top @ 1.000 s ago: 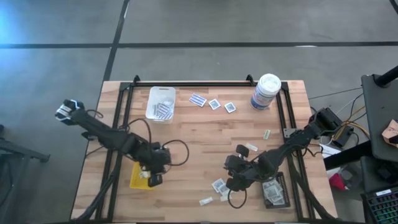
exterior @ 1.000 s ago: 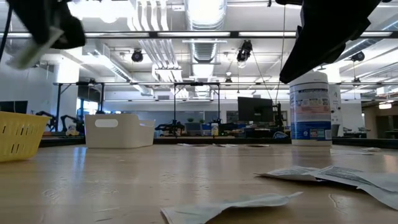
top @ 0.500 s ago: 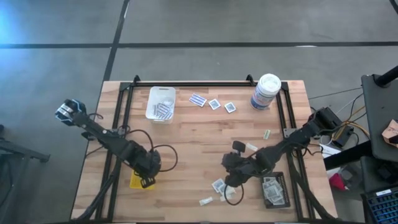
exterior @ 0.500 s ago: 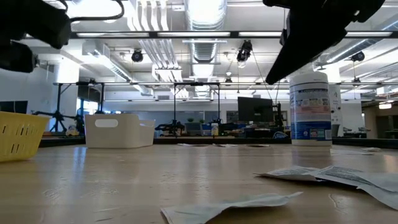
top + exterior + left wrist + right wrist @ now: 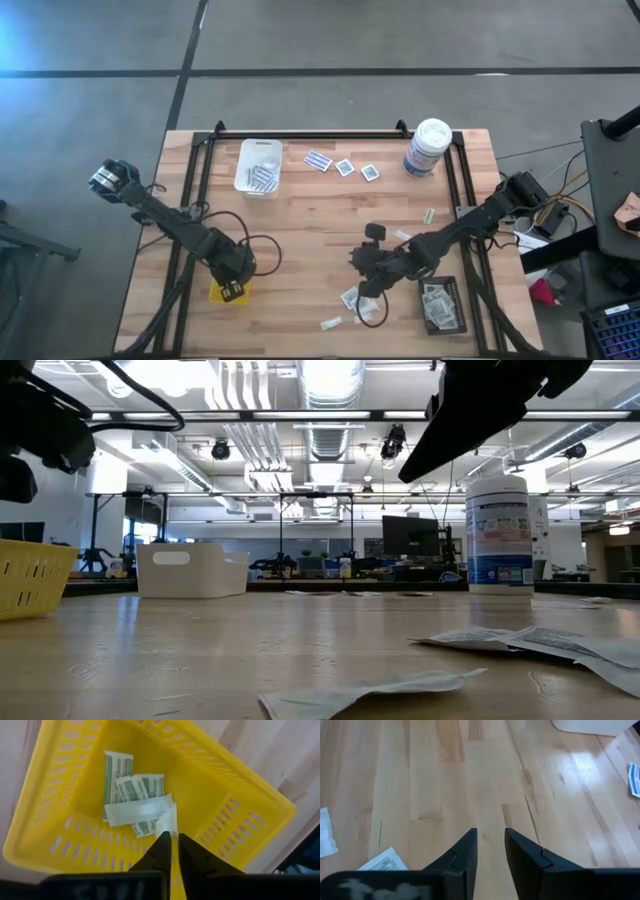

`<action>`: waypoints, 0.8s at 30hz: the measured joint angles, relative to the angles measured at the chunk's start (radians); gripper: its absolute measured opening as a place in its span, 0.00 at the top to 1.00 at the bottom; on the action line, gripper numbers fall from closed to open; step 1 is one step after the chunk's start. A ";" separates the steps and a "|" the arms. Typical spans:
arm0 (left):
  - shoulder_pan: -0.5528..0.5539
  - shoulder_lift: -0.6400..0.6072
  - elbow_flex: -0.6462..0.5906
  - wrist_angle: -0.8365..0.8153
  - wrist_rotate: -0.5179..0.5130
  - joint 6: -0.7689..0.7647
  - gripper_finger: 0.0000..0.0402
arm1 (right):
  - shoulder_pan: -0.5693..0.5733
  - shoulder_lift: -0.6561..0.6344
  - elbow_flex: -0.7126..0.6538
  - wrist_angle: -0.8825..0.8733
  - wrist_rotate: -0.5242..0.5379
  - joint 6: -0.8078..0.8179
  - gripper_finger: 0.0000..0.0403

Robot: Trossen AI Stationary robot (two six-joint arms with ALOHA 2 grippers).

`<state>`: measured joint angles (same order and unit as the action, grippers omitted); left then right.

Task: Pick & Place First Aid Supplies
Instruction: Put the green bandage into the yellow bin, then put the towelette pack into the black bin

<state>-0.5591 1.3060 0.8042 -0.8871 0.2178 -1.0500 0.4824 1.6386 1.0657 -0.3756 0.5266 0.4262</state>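
Down over the yellow basket [image 5: 150, 795], the left gripper [image 5: 172, 851] has its fingers nearly together with a thin pale strip [image 5: 172, 822] between the tips, hanging above the packets [image 5: 131, 790] lying inside. Over the middle of the table [image 5: 310, 210], the right gripper [image 5: 490, 847] hangs with a narrow gap between its fingers and nothing in it. Loose packets [image 5: 350, 298] lie just beside it, more [image 5: 345, 166] near the white bin [image 5: 258, 165] and the canister [image 5: 427, 148].
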 joint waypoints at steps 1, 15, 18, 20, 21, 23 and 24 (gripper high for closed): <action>0.000 0.000 -0.002 0.004 0.000 0.009 0.92 | 0.000 0.000 0.000 0.000 0.000 0.005 0.74; 0.038 -0.001 0.057 -0.081 0.037 0.070 0.74 | 0.001 0.000 0.000 -0.001 -0.001 0.108 0.61; 0.042 -0.001 0.099 -0.081 0.028 0.109 0.74 | 0.001 0.000 0.000 -0.010 -0.001 0.155 0.61; 0.042 -0.002 0.132 -0.075 -0.009 0.134 0.74 | 0.001 0.000 0.000 -0.016 -0.002 0.172 0.61; 0.042 -0.002 0.150 -0.071 -0.035 0.150 0.74 | 0.001 0.000 0.000 -0.020 -0.002 0.174 0.62; 0.042 -0.002 0.183 -0.058 -0.112 0.198 0.74 | 0.001 0.000 0.000 -0.034 -0.002 0.178 0.63; 0.042 -0.002 0.198 -0.044 -0.160 0.226 0.74 | 0.001 0.000 0.000 -0.044 -0.002 0.186 0.63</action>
<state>-0.5167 1.3044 1.0019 -0.9312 0.0574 -0.8237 0.4835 1.6386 1.0657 -0.4199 0.5244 0.6126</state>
